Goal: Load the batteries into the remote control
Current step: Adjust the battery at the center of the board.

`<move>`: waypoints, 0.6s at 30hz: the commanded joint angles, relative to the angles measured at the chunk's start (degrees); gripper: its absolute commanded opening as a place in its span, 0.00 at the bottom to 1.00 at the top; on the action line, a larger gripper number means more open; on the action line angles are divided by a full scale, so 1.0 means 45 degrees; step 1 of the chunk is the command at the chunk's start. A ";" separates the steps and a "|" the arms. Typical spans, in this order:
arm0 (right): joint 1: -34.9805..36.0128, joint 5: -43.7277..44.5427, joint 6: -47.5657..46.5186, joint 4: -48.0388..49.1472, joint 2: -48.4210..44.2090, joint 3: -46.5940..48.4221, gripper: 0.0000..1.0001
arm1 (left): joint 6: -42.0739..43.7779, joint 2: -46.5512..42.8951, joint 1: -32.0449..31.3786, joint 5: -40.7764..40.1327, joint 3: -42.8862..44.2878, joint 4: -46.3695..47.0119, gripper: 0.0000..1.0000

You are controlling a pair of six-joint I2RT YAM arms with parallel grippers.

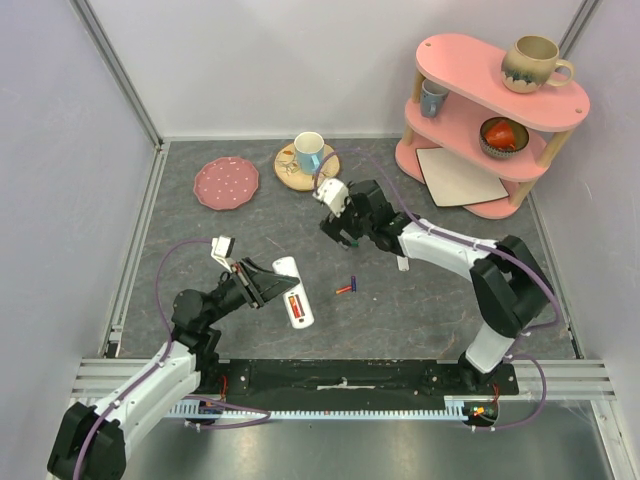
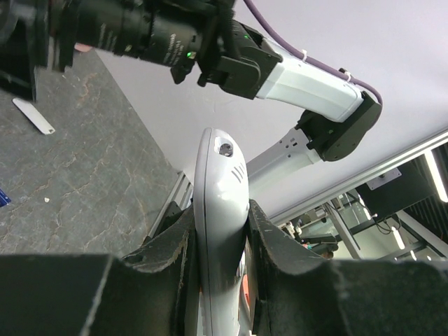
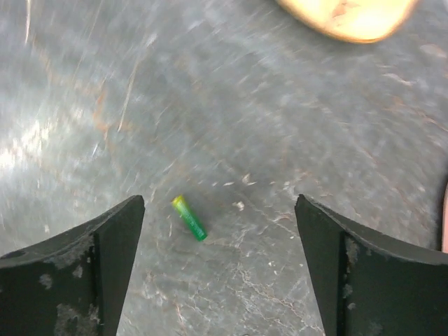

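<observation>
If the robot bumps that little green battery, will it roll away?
Probably yes. The green battery is a small round cylinder lying on its side on the flat table, so a sideways nudge likely rolls it. It looks tiny beside the open right gripper, so it is probably light and easy to knock.

The top camera is looking down from behind my bases; the right wrist one is staring closely at the same dark grey counter (image 3: 280, 105), the left at my white right arm (image 2: 301, 77).
</observation>
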 commanded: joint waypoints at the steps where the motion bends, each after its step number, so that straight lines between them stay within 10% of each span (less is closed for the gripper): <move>1: -0.0016 0.3797 0.6126 0.2254 -0.0912 -0.0002 0.98 | -0.0123 -0.0337 0.0001 -0.0020 -0.1000 0.0132 0.02; 7: -0.0426 0.2447 1.0374 -0.0659 0.0124 0.1330 0.97 | 0.0092 -0.0651 0.0001 -0.0392 -0.0922 -0.0650 0.02; 18: 0.0725 0.7191 1.4517 -0.2238 0.1001 0.1074 0.97 | 0.0404 -0.0728 0.0001 -0.0724 -0.0805 -0.1510 0.02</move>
